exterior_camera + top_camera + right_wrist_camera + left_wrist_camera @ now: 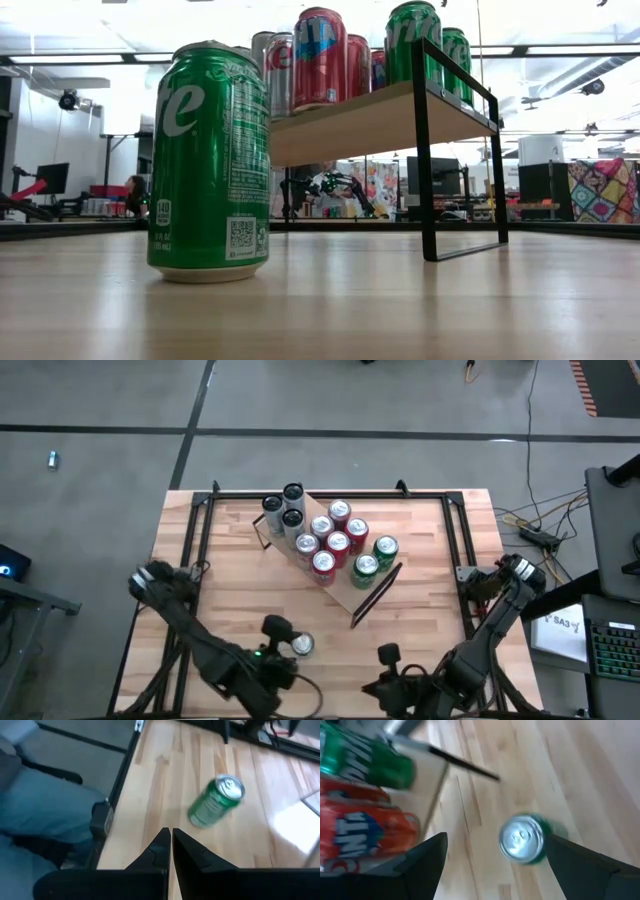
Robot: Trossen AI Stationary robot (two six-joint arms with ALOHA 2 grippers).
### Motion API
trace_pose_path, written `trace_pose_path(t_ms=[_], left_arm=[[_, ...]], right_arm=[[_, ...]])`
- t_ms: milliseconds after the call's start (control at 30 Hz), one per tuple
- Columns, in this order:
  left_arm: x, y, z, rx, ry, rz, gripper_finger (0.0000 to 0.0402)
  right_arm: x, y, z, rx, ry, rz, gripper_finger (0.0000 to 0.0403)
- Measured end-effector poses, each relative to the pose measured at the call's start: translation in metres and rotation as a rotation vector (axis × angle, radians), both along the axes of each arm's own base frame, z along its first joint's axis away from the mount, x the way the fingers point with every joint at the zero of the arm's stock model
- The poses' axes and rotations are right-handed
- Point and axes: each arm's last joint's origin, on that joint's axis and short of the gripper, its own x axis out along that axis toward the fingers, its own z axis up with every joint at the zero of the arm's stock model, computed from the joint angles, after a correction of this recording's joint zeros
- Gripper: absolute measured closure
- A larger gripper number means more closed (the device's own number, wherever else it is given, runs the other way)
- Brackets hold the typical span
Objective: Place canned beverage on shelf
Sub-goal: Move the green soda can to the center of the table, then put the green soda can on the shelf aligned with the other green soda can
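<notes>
A green can (302,646) stands upright on the tabletop near the front, left of middle; it fills the left of the low view (210,160). My left gripper (495,850) hovers above it, open, one finger on either side of the can's silver top (521,839), clear of it. The shelf (345,598) stands slantwise mid-table, its board (360,120) carrying several red, green and silver cans. My right gripper (171,836) is shut and empty above the table's front right (380,670); the green can (217,801) lies beyond its fingertips.
A black rail frame (195,540) runs round the plank tabletop. Bare wood lies between the green can and the shelf's black end frame (425,150). Cables and desk gear (590,630) lie off the right side.
</notes>
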Motion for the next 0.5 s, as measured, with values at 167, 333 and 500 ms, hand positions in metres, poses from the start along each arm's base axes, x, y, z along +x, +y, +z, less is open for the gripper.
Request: trace_pose_path(t_ms=[167,333,500], left_arm=[[-0.027,0.008,0.005,-0.102,-0.175,-0.117,0.0091],[-0.045,0.029,0.002,-0.176,-0.363,-0.229,0.0091],[-0.064,0.046,-0.005,-0.231,-0.558,-0.294,0.0091]], right_arm=[[0.011,0.0,-0.007,-0.005,-0.072,0.044,0.0394],[0.025,-0.008,-0.011,0.003,-0.13,0.036,0.0394],[0.038,-0.022,-0.015,0.024,-0.132,-0.032,0.0394]])
